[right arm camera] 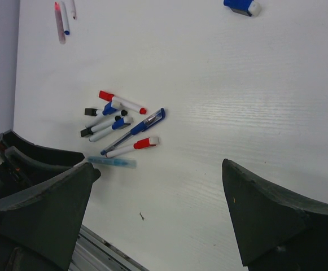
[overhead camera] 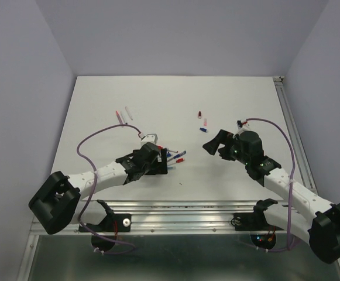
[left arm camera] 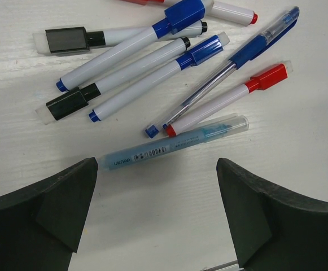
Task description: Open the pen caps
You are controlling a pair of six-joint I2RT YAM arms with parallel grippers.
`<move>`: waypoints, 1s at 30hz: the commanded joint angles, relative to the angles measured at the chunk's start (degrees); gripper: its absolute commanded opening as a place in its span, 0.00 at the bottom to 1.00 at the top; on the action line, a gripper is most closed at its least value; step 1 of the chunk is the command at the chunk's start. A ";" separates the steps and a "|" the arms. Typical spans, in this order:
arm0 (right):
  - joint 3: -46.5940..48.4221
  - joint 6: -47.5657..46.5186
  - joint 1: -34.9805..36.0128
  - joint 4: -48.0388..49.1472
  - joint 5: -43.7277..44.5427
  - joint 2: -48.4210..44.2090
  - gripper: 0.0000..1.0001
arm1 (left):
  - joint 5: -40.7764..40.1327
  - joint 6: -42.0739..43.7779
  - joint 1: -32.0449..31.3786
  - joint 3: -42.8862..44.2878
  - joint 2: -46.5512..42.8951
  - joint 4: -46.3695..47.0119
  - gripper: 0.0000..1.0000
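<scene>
The left gripper (overhead camera: 165,159) hangs low over a loose heap of pens (right arm camera: 121,127) that lies toward the near edge of the worktop (overhead camera: 240,93), left of its middle. Its claw is spread wide apart and grips nothing.

Most of the pen caps (left arm camera: 202,49) are in that heap, each pushed onto a white barrel. Among them are a red cap (left arm camera: 268,77), a broad blue cap (left arm camera: 184,13) and two black caps (left arm camera: 66,40).

A pale blue highlighter (left arm camera: 172,144) is the item nearest the claw. It lies flat, with one end just beside a finger (left arm camera: 51,209). A blue ballpoint (left arm camera: 231,62) lies slantwise alongside the red-capped pen, touching or nearly touching it.

The right gripper (overhead camera: 215,143) hovers right of the worktop's middle, well apart from the heap. Its claw is also wide apart, with only bare surface between the fingers.

Just beyond it, toward the far edge, lie a small red piece (overhead camera: 199,113) and a small blue piece (overhead camera: 203,123). They look like loose caps, though they are too small to be sure.

Three more slim pens (overhead camera: 123,114) lie side by side farther back, toward the left edge.
</scene>
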 commanded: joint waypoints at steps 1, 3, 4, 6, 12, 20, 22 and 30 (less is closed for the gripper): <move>-1.53 -0.94 0.21 1.88 -0.23 -0.07 1.00 | 0.08 -1.07 -0.23 0.15 0.24 0.38 0.99; -1.53 -1.03 0.21 1.88 -0.41 0.11 1.00 | 0.52 -1.08 -0.23 -0.12 0.59 0.82 0.99; -1.53 -1.03 0.21 1.97 -0.58 0.11 1.00 | 0.52 -1.16 -0.23 -0.47 0.76 1.00 0.99; -1.62 -1.03 0.21 2.06 -0.58 0.11 1.00 | 0.79 -1.16 -0.32 -0.65 1.29 1.43 0.99; -1.70 -0.85 0.21 1.44 -0.50 -0.06 1.00 | 2.28 -1.60 -1.11 -1.35 1.03 1.09 0.99; -2.05 -0.68 0.12 2.67 -0.85 0.90 1.00 | 1.76 -2.22 -4.01 -1.80 2.61 1.79 0.99; -2.14 -0.76 0.21 2.67 -0.93 1.42 1.00 | 1.49 -1.52 -4.89 -1.01 3.22 1.53 0.99; -2.14 -0.76 0.21 3.02 -0.76 1.52 1.00 | 2.63 0.33 -6.82 0.05 3.84 1.61 0.99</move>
